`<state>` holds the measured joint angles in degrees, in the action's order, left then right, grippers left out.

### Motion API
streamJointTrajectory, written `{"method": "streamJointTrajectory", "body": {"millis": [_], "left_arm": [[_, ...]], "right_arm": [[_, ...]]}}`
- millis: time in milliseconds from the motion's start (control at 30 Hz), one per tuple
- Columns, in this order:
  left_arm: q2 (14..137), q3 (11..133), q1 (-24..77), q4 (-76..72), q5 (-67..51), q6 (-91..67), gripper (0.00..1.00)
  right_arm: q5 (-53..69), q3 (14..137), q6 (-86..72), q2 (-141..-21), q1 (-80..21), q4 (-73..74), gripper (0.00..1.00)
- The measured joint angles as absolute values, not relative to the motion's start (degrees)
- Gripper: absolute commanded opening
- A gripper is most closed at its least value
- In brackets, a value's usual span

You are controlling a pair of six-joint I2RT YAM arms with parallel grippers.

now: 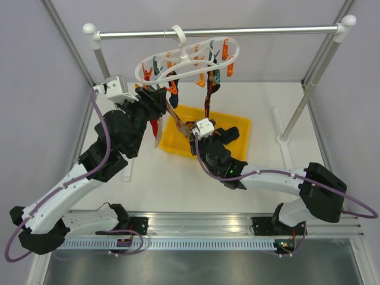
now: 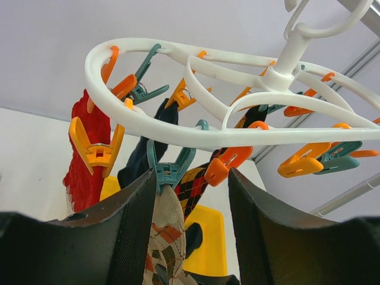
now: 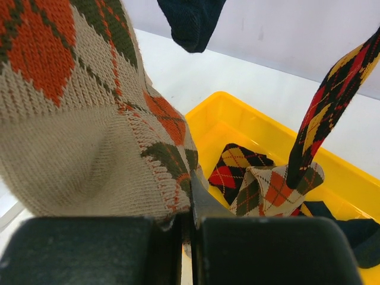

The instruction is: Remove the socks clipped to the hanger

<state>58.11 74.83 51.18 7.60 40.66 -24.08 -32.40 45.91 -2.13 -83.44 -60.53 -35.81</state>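
Note:
The white oval hanger (image 1: 178,66) hangs by its hook from the silver rail, with orange and teal pegs. It also shows in the left wrist view (image 2: 196,133). A beige argyle sock (image 2: 163,228) hangs from a teal peg (image 2: 169,169). My left gripper (image 2: 191,176) is open, its jaws on either side of that peg and the sock's top. My right gripper (image 3: 189,221) is shut on the lower end of the same beige sock (image 3: 77,119), above the yellow bin. In the top view the left gripper (image 1: 160,98) is under the hanger's left side and the right gripper (image 1: 191,127) is lower.
A yellow bin (image 1: 237,127) below the hanger holds several argyle and dark socks (image 3: 261,184). A red sock (image 2: 89,154), a dark navy sock (image 3: 193,21) and a red-yellow-black argyle sock (image 3: 335,101) still hang clipped. Rail posts stand at left (image 1: 98,53) and right (image 1: 309,95).

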Motion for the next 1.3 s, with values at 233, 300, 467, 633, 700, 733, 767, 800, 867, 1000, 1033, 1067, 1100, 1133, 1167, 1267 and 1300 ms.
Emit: {"method": "streamJointTrajectory", "body": {"millis": [233, 300, 467, 633, 700, 733, 767, 800, 867, 1000, 1033, 1067, 1100, 1133, 1167, 1267, 1300], "left_arm": [[59.31, 75.29, 51.18, 7.57, 42.06, -23.0, 0.56], [59.72, 75.29, 51.18, 7.55, 42.37, -22.65, 0.56], [60.93, 75.44, 51.18, 7.14, 43.48, -21.56, 0.54], [61.91, 76.03, 51.11, 6.57, 43.97, -20.27, 0.51], [62.37, 76.53, 51.05, 6.04, 44.29, -19.75, 0.5], [62.57, 76.73, 50.96, 5.78, 44.49, -19.46, 0.5], [62.74, 76.95, 50.85, 5.65, 44.56, -19.14, 0.49], [62.89, 77.17, 50.78, 5.48, 44.73, -18.85, 0.48], [63.22, 77.54, 50.61, 5.23, 44.91, -18.28, 0.45], [63.66, 77.87, 50.54, 4.69, 44.91, -17.45, 0.36], [63.72, 77.87, 50.54, 4.56, 44.91, -17.28, 0.31], [63.79, 77.87, 50.54, 4.38, 44.88, -17.19, 0.28], [63.83, 77.89, 50.54, 4.21, 44.91, -16.99, 0.24], [63.88, 77.91, 50.54, 4.12, 44.88, -16.88, 0.18], [63.9, 77.91, 50.52, 4.08, 44.88, -16.82, 0.15], [63.96, 77.95, 50.52, 3.86, 44.84, -16.51, 0.06], [64.01, 77.95, 50.48, 3.7, 44.84, -16.38, 0.04]], "right_arm": [[-32.4, 45.91, -2.13, -83.42, -60.55, -35.27, 0.01], [-32.4, 45.91, -2.13, -83.42, -60.55, -35.14, 0.01], [-32.4, 45.91, -2.13, -83.42, -60.55, -35.09, 0.01], [-32.4, 45.91, -2.13, -83.42, -60.55, -35.03, 0.01], [-32.4, 45.91, -2.13, -83.42, -60.55, -34.96, 0.01], [-32.4, 45.91, -2.13, -83.42, -60.55, -34.89, 0.01], [-32.4, 45.91, -2.13, -83.42, -60.53, -34.83, 0.01], [-32.4, 45.91, -2.13, -83.42, -60.55, -34.79, 0.01], [-32.4, 45.91, -2.13, -83.42, -60.55, -34.72, 0.01], [-32.4, 45.91, -2.13, -83.4, -60.55, -34.72, 0.01], [-32.4, 45.91, -2.13, -83.37, -60.53, -34.72, 0.01], [-32.4, 45.91, -2.13, -83.31, -60.55, -34.68, 0.01], [-32.4, 45.91, -2.13, -83.26, -60.55, -34.7, 0.01], [-32.4, 45.91, -2.13, -83.2, -60.55, -34.65, 0.01], [-32.42, 45.91, -2.13, -83.18, -60.55, -34.65, 0.01], [-32.45, 45.91, -2.13, -83.05, -60.55, -34.63, 0.01], [-32.51, 45.91, -2.13, -83.0, -60.55, -34.54, 0.01]]}}
